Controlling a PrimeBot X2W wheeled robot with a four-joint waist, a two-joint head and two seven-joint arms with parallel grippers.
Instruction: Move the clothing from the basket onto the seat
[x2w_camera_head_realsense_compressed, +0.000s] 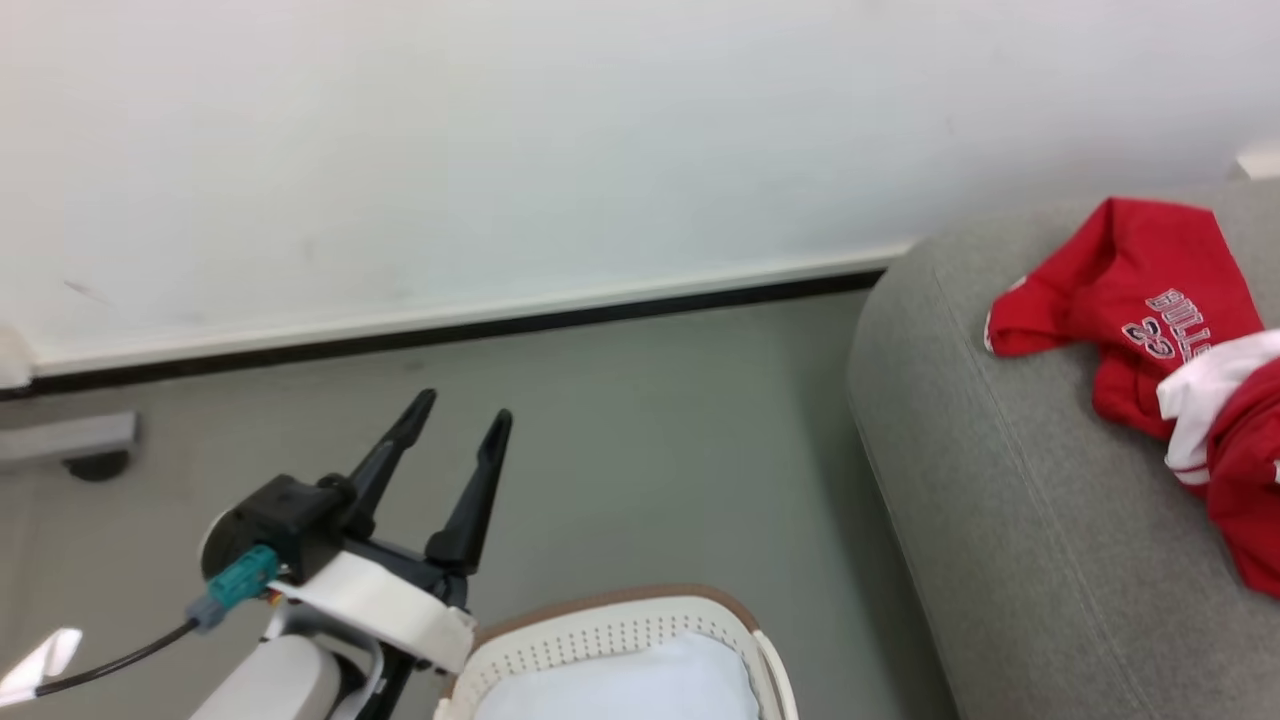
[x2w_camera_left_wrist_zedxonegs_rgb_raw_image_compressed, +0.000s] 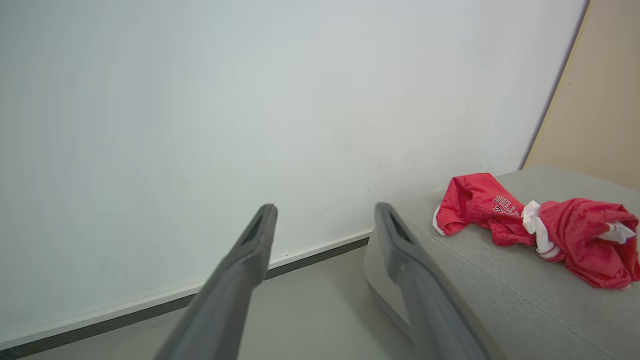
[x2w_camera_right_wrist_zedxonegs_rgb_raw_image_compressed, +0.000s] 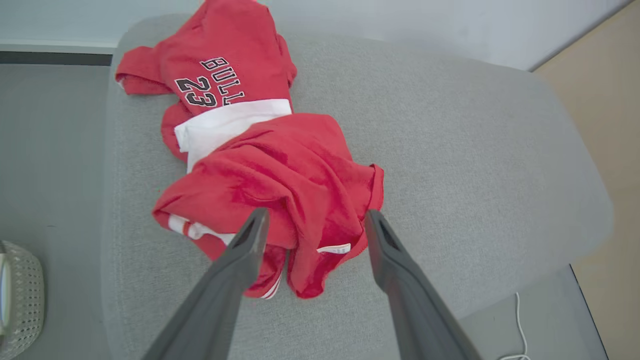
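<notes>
Clothing (x2w_camera_right_wrist_zedxonegs_rgb_raw_image_compressed: 260, 165) heaped on the seat (x2w_camera_right_wrist_zedxonegs_rgb_raw_image_compressed: 450, 150), basket (x2w_camera_head_realsense_compressed: 620, 630) on the floor beside the seat; right gripper (x2w_camera_right_wrist_zedxonegs_rgb_raw_image_compressed: 316, 216) spread and empty over the heap, left gripper (x2w_camera_head_realsense_compressed: 464, 410) spread off the seat's end: likely past the release step, next back to the basket.

Grey seat (x2w_camera_right_wrist_zedxonegs_rgb_raw_image_compressed: 450, 150), red clothing (x2w_camera_right_wrist_zedxonegs_rgb_raw_image_compressed: 280, 170) on top

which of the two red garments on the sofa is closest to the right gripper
The red one with white panels, lying partly over the BULLS 23 jersey. The open right gripper frames it; the lettered jersey lies beyond, toward the sofa's corner.
</notes>
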